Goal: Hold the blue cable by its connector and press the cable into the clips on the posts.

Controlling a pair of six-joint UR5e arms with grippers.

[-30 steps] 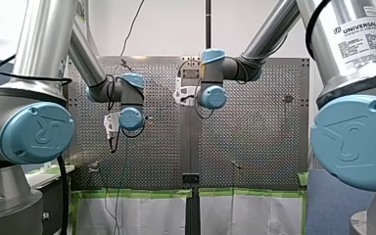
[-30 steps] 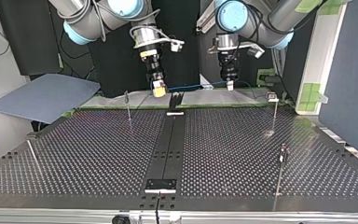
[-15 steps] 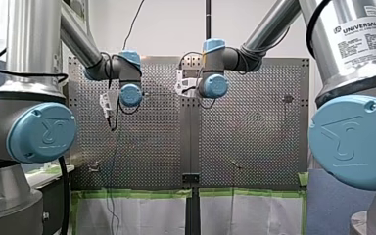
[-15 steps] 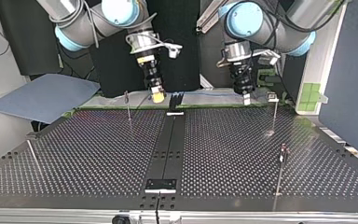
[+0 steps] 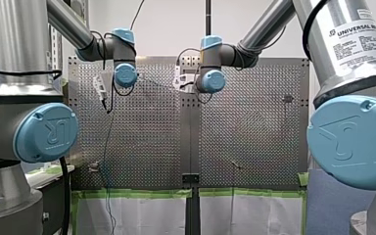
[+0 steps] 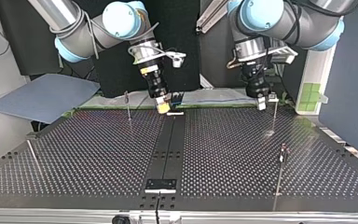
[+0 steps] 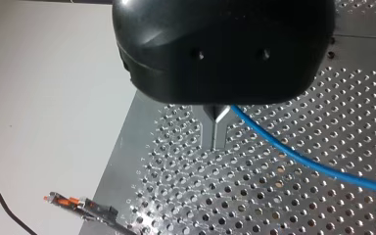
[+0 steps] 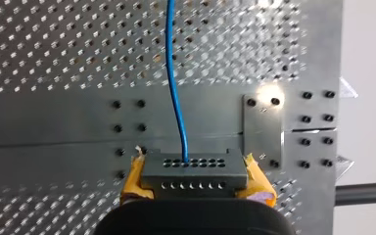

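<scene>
The blue cable [image 8: 176, 88] leaves a grey connector block [image 8: 193, 172] that has rows of holes. My right gripper [image 8: 196, 188] is shut on that block with its yellow pads [image 8: 259, 188]. In the top view my right gripper [image 6: 163, 106] hangs over the table's far edge by the centre strip. My left gripper [image 7: 216, 133] has its metal fingers pressed together on the blue cable [image 7: 293, 156], which runs out sideways from them. In the top view my left gripper [image 6: 261, 103] hangs right beside the far right post [image 6: 274, 114] and its clip [image 6: 272, 97].
Thin posts stand at the top view's far left [image 6: 127, 106], near right [image 6: 282, 161] and near left [image 6: 32, 156]. A black strip [image 6: 168, 144] runs down the table's middle. A blue-grey sheet [image 6: 42, 95] lies off the table. An orange-marked clip [image 7: 76, 204] sits near the plate's corner.
Both arms have swung out over the table's far edge. My left gripper moved to the top view's right, up to the clip post. My right gripper came forward and higher.
</scene>
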